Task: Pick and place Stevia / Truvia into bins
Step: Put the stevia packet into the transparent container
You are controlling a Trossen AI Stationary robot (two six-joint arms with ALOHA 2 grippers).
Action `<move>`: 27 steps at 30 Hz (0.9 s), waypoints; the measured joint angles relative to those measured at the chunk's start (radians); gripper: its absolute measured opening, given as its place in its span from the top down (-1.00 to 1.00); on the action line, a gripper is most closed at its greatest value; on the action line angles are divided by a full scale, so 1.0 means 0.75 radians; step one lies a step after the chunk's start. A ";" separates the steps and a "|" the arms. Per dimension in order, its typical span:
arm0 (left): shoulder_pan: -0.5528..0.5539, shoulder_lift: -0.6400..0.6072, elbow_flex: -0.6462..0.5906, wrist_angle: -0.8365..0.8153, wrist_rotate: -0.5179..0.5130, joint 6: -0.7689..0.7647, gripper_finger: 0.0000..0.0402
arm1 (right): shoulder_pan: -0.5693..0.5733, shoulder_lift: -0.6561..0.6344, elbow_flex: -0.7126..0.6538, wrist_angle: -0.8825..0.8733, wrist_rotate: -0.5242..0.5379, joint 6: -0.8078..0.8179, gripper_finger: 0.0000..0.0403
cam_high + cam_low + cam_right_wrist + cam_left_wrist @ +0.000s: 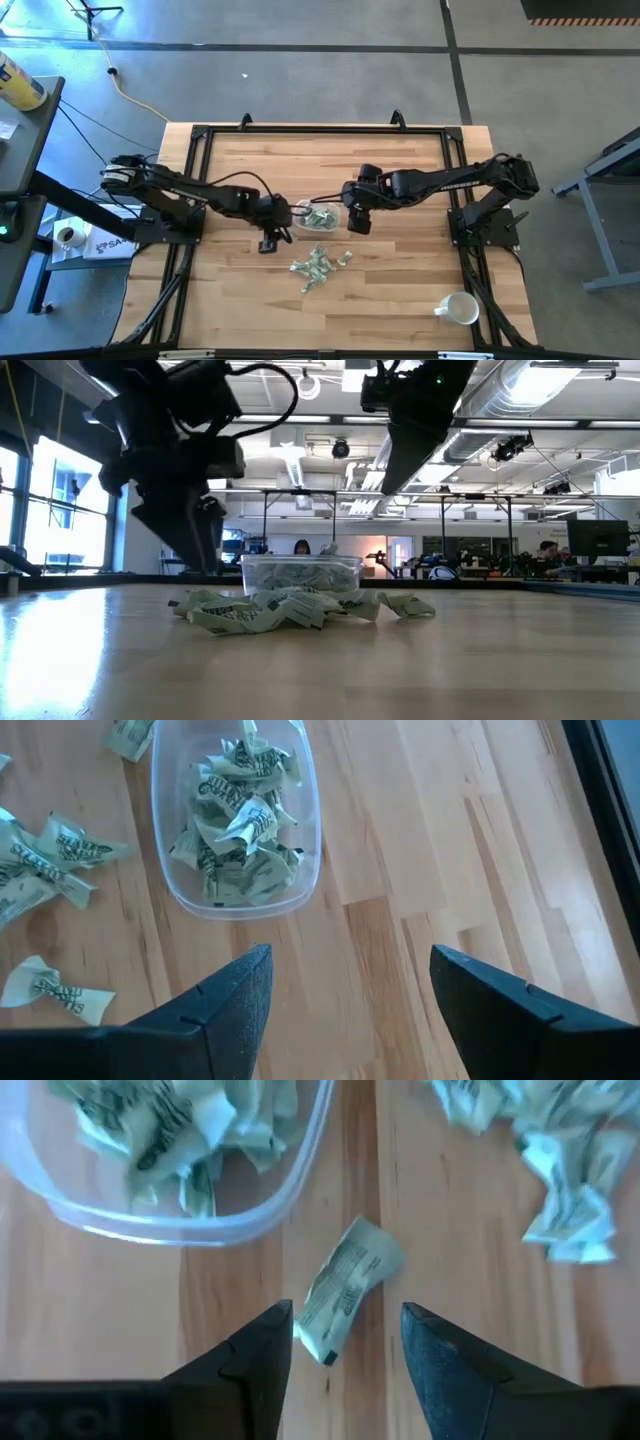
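Nearest to us on the worktop (400, 300) stands a white mug (458, 308), at the near right corner, well apart from everything else. Farther in, near the middle, we see a loose pile of green-and-white packets (320, 267) lying crumpled on the wood. In the low view this pile (290, 610) spreads just in front of the clear container (300, 574).

Beyond the pile sits the container (320, 217), shallow with rounded corners, between our two hands. From the right wrist view we can see that the container (236, 820) holds a heap of crumpled packets filling most of its floor, with a few more lying outside it on the wood.

Our left hand (278, 236) is low over the worktop just left of the container, at its near side. In the left wrist view its fingers (250, 1370) are spread apart, and a single packet (345, 1288) lies flat on the wood just outside the container's rim (290, 1190), reaching into the gap between the fingers but not gripped.

Our right hand (358, 220) hangs just right of the container, fingers (225, 1010) spread wide and holding nothing.
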 joint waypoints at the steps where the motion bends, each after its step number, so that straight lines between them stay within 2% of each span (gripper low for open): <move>1: 0.008 0.016 -0.004 0.019 0.006 0.019 -0.08 | 0.000 0.000 0.000 0.001 -0.002 0.001 -0.29; 7: 0.028 0.124 -0.012 0.093 0.094 0.094 -0.04 | 0.000 0.000 0.000 -0.011 -0.007 0.037 -0.29; 12: 0.025 0.183 -0.006 0.085 0.082 0.108 0.10 | 0.000 0.000 0.000 -0.019 -0.006 0.056 -0.29; 15: 0.025 0.172 -0.004 0.051 0.060 0.103 0.34 | 0.000 0.000 0.000 -0.023 0.000 0.051 -0.29; 20: 0.025 0.087 -0.011 -0.119 0.055 0.025 0.88 | 0.000 0.000 0.000 -0.026 0.034 0.019 -0.29; 22: 0.024 0.039 0.003 -0.236 0.054 -0.041 0.88 | 0.000 0.000 0.000 -0.033 0.038 -0.002 -0.29; 24: 0.024 -0.039 0.051 -0.329 0.042 -0.099 0.81 | 0.000 0.000 0.000 -0.044 0.042 -0.025 -0.29; 27: 0.024 -0.157 0.138 -0.367 0.005 -0.119 0.74 | 0.000 0.000 0.000 -0.051 0.041 -0.057 -0.29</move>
